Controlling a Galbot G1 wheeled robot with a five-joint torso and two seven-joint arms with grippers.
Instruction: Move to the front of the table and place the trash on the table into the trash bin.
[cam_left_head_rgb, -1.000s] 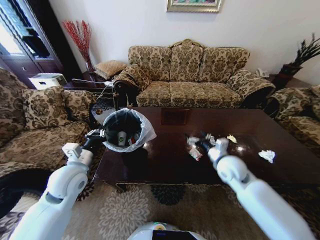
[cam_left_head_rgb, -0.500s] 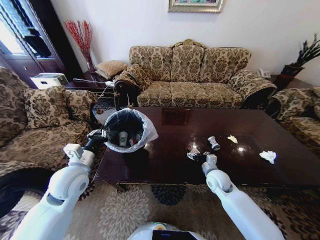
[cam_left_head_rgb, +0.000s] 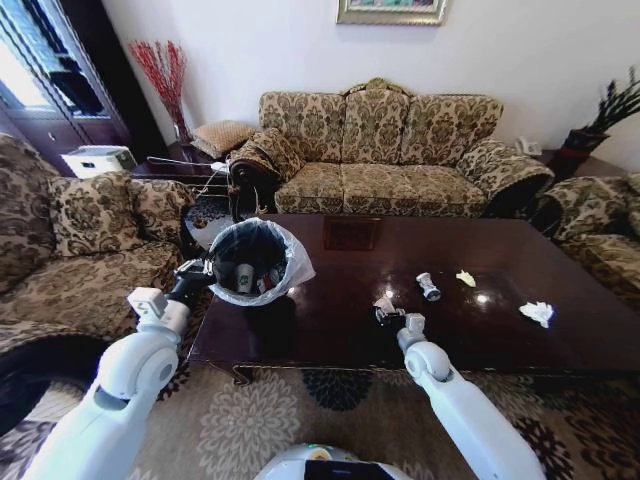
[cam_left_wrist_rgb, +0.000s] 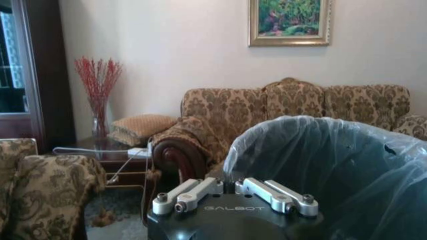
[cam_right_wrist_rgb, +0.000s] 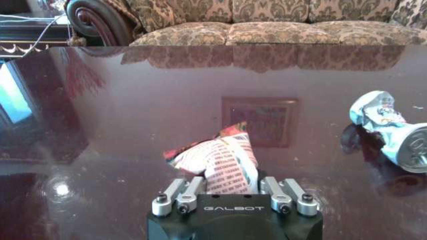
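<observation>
The black trash bin (cam_left_head_rgb: 250, 262), lined with a white bag, stands at the near left corner of the dark table (cam_left_head_rgb: 330, 330); a cup and scraps lie inside it. My left gripper (cam_left_head_rgb: 192, 272) is shut on the bin's left rim, and the bag (cam_left_wrist_rgb: 333, 165) fills the space right ahead of it. My right gripper (cam_left_head_rgb: 388, 312) sits low on the table near its front edge, closing on a crumpled red-and-white wrapper (cam_right_wrist_rgb: 220, 159). A crushed can (cam_left_head_rgb: 428, 287) (cam_right_wrist_rgb: 393, 137), a yellow scrap (cam_left_head_rgb: 465, 278) and a white tissue (cam_left_head_rgb: 536, 312) lie farther right.
A patterned sofa (cam_left_head_rgb: 390, 150) stands behind the table, with armchairs at the left (cam_left_head_rgb: 90, 240) and right (cam_left_head_rgb: 600, 220). A side table (cam_left_head_rgb: 180, 165) with cables is at the back left. Patterned carpet (cam_left_head_rgb: 300, 420) lies in front.
My right arm has come almost straight down onto the wrapper near the front edge. The left arm and the bin have stayed put.
</observation>
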